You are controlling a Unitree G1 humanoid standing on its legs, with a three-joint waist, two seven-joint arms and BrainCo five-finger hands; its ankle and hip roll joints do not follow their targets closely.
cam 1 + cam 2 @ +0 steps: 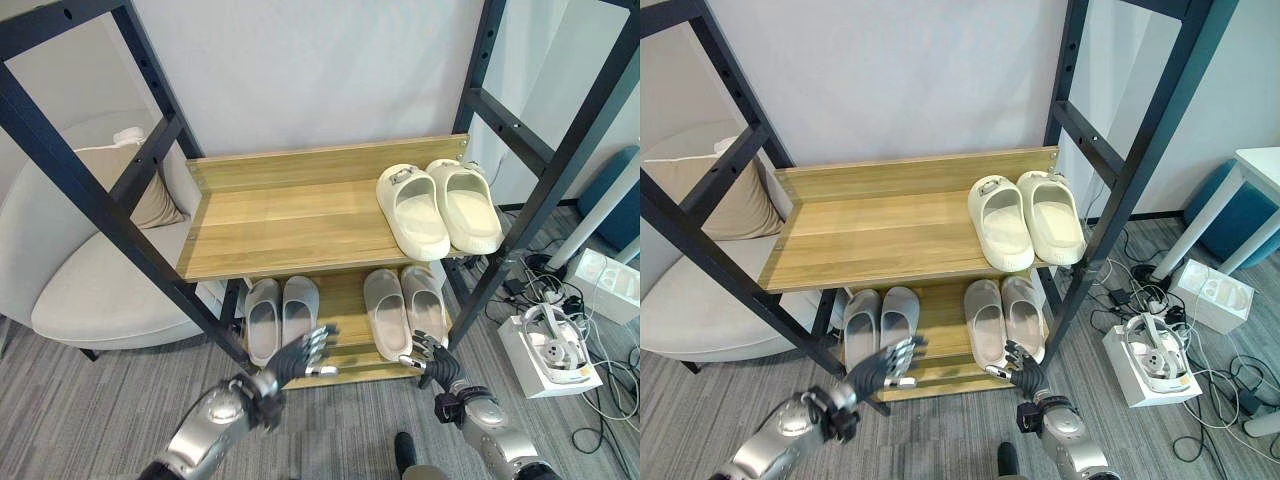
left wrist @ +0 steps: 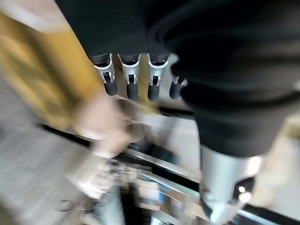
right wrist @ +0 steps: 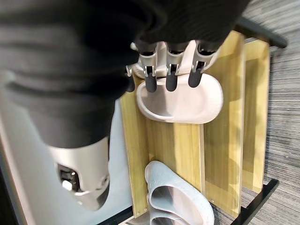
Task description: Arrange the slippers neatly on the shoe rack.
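The shoe rack has wooden shelves. A cream pair of slippers [image 1: 437, 208] stands side by side at the right end of the upper shelf [image 1: 280, 225]. On the lower shelf a grey pair [image 1: 280, 315] sits at the left and a beige pair [image 1: 403, 308] at the right. My left hand [image 1: 300, 358] hovers open in front of the grey pair's heels, holding nothing. My right hand [image 1: 432, 358] is open at the heel of the beige pair's right slipper [image 3: 183, 101], its straight fingers [image 3: 171, 77] over that slipper's edge. The grey pair [image 3: 176, 197] lies to the left of it.
Black slanted rack posts [image 1: 100, 200] frame both sides. A grey armchair [image 1: 90, 280] with a cushion stands to the left. On the carpet at the right lie a white box with a headset [image 1: 555, 350], tangled cables and a white table leg [image 1: 600, 215].
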